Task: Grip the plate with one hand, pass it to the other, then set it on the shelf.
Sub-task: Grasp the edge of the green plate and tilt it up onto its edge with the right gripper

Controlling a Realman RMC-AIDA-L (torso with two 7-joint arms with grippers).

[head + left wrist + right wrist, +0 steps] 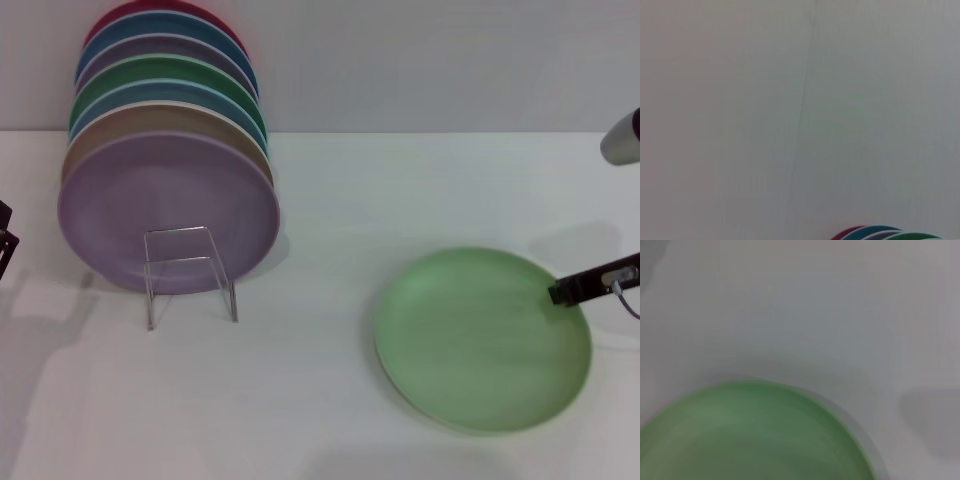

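The light pastel-green plate (480,340) lies flat on the white table at the right; it also fills the lower part of the right wrist view (750,440). My right gripper (568,290) reaches in from the right edge, with one black finger lying over the plate's right rim; its silver wrist shows above it. My left gripper (5,245) shows only as a black bit at the far left edge, away from the plate. The metal wire shelf (190,268) stands at the left and bears a row of upright coloured plates.
A lilac plate (165,210) stands frontmost in the rack, with tan, blue, dark green and red plates behind it; their tops show in the left wrist view (890,234). A grey wall runs behind the table.
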